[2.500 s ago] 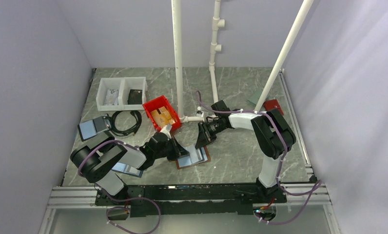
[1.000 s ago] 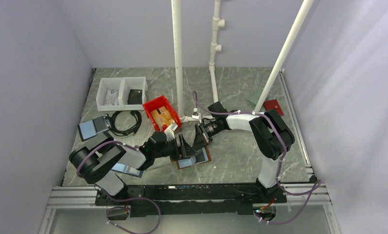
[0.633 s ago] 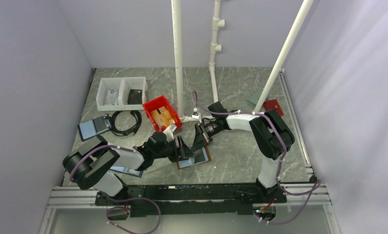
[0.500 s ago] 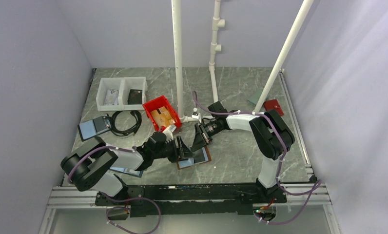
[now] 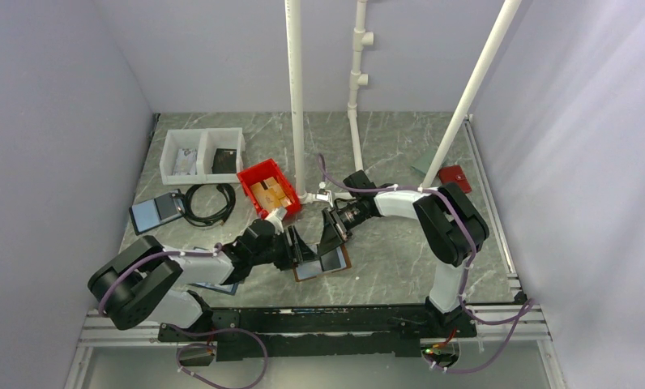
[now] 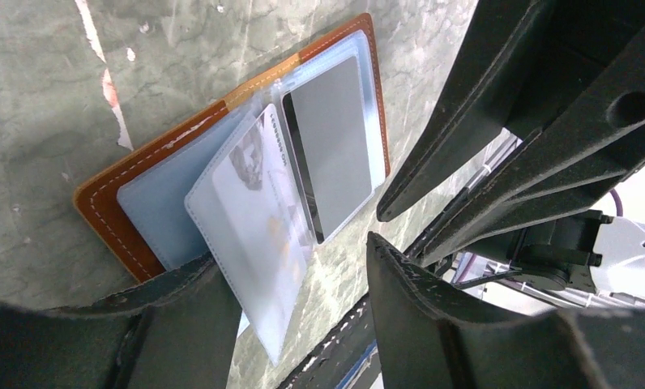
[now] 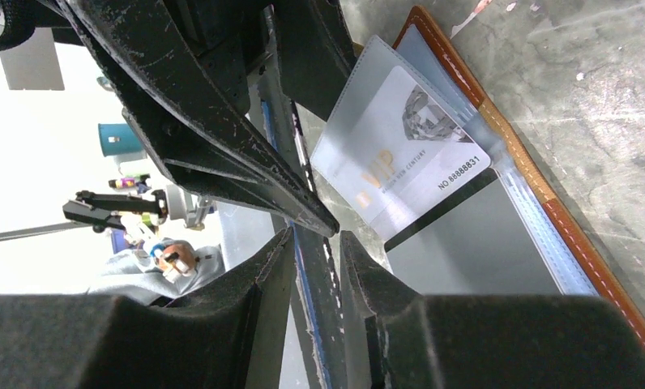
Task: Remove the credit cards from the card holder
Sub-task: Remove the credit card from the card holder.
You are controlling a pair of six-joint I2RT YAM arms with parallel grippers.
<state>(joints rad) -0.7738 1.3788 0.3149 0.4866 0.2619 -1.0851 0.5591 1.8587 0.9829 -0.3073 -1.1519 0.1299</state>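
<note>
Fingers of the left arm (image 6: pixel 449 324) stand spread, low over the worktop (image 6: pixel 36 97). The free corner of a clear sleeve (image 6: pixel 272 324) carrying a white card (image 6: pixel 258 186) sits in the gap between them. The card holder (image 6: pixel 100 203) lies open on the worktop directly ahead of these fingers, with a grey striped card (image 6: pixel 335 138) in its far pocket. Fingers of the right arm (image 7: pixel 230 324) stand slightly parted, their tips just beside the left fingertips, at the holder's near edge.
</note>
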